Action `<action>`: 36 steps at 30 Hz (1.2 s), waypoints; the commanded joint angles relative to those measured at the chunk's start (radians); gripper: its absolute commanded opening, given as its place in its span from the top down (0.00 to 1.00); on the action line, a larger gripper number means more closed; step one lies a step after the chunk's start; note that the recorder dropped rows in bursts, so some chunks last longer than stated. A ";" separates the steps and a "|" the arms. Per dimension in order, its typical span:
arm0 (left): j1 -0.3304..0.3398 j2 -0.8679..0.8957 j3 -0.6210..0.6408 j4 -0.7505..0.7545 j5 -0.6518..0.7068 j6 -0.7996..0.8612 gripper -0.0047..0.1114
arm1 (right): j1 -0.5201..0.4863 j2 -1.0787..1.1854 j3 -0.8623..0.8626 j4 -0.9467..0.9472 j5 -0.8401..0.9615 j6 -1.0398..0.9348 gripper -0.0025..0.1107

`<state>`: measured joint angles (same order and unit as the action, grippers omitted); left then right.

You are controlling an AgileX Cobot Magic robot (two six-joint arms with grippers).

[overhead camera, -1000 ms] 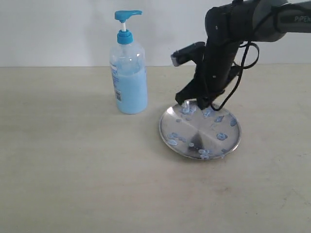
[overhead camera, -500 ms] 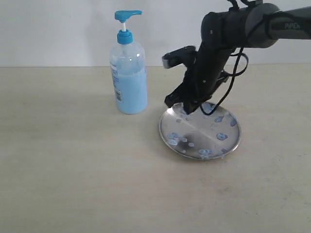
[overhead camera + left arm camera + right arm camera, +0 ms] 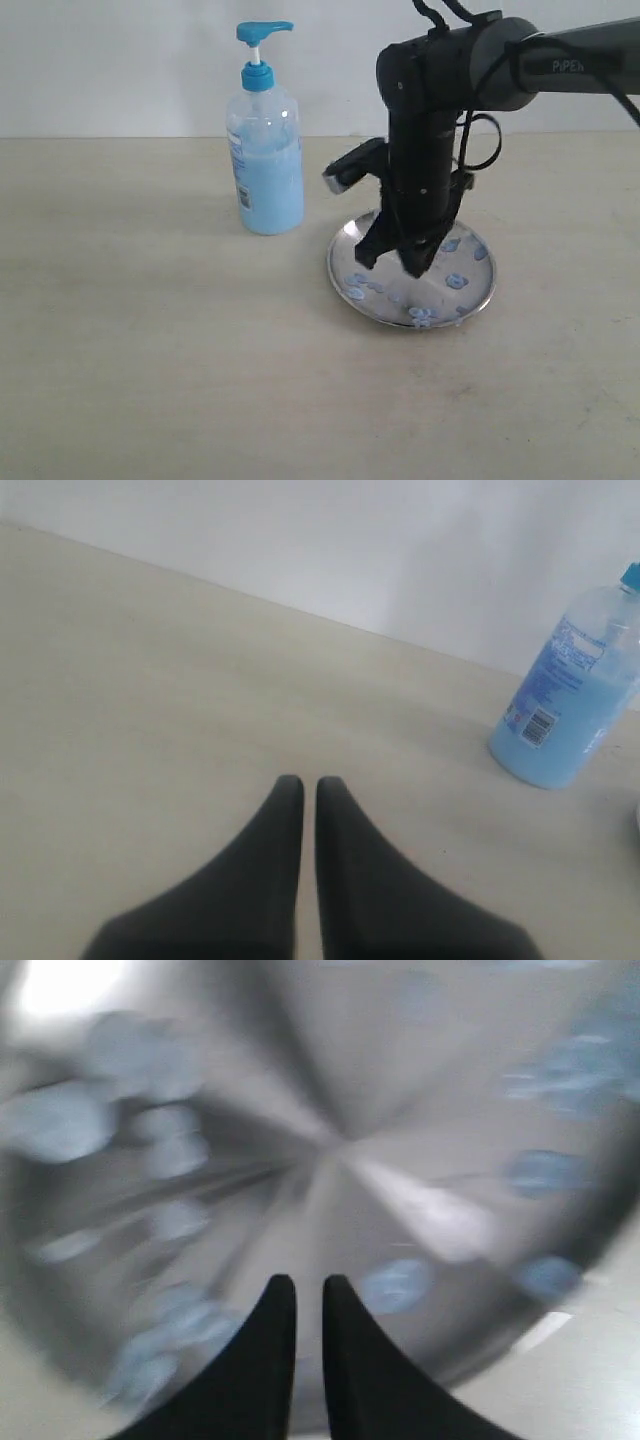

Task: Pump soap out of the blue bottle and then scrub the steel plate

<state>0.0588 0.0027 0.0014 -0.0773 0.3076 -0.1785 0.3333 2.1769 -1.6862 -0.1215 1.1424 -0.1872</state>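
Right of centre in the exterior view, hangs over the steel plate (image 3: 488,285), right gripper (image 3: 396,264) pinched shut on nothing, tips low among soap blobs (image 3: 457,281), likely for scrubbing. Leaves the blue bottle (image 3: 268,180) upright at upper left, clear of the sweep. Holds the left gripper (image 3: 301,788) closed, empty.

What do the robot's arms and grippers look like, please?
The right arm is dark grey and rounded, with pale PIPER lettering on its forearm and black cables looping beside the wrist. A small box, pale at its end, juts from it. Both the right gripper and the left gripper have matte black fingers tapering to narrow tips.
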 commanded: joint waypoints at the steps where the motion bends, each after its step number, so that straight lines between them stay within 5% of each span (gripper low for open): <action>1: 0.001 -0.003 -0.001 -0.013 -0.016 0.008 0.92 | -0.047 -0.002 -0.002 -0.154 -0.345 0.365 0.98; 4: 0.001 -0.003 -0.001 -0.013 -0.016 0.008 0.92 | -0.022 -0.002 -0.002 -0.058 -0.215 -0.173 0.98; 5: 0.001 -0.003 -0.001 -0.013 -0.016 0.008 0.92 | -0.041 -0.002 0.000 -0.139 -0.125 -0.163 0.98; 8: 0.001 -0.003 -0.001 -0.013 -0.016 0.008 0.92 | -0.135 -0.002 -0.002 -0.357 -0.169 0.301 0.98; 11: 0.011 -0.003 -0.001 -0.013 -0.016 0.009 0.92 | -0.174 -0.004 -0.002 -0.270 -0.342 0.619 0.98; 13: 0.013 -0.003 -0.001 -0.013 -0.016 0.009 0.92 | -0.172 -0.004 0.000 -0.134 -0.395 0.482 0.98; 17: 0.013 -0.003 -0.001 -0.013 -0.016 0.009 0.92 | -0.139 -0.004 0.000 0.195 -0.168 -0.282 0.98; 18: 0.013 -0.003 -0.001 -0.013 -0.016 0.009 0.92 | -0.139 -0.004 0.000 0.222 -0.090 -0.338 0.98; 21: 0.011 -0.003 -0.001 -0.013 -0.016 0.009 0.92 | -0.168 -0.058 0.000 0.264 -0.172 -0.093 0.98; 28: 0.011 -0.003 -0.001 -0.013 -0.016 0.009 0.92 | -0.268 -0.620 0.083 0.284 -0.612 -0.091 0.98; 30: 0.011 -0.003 -0.001 -0.013 -0.016 0.009 0.92 | -0.325 -0.817 0.199 0.282 -0.736 -0.092 0.98; 36: 0.011 -0.003 -0.001 -0.013 -0.016 0.009 0.92 | -0.422 -1.296 0.642 0.270 -0.735 -0.171 0.98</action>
<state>0.0696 0.0027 0.0014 -0.0773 0.3038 -0.1745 -0.0775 1.0422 -1.2318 0.1530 0.3963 -0.3210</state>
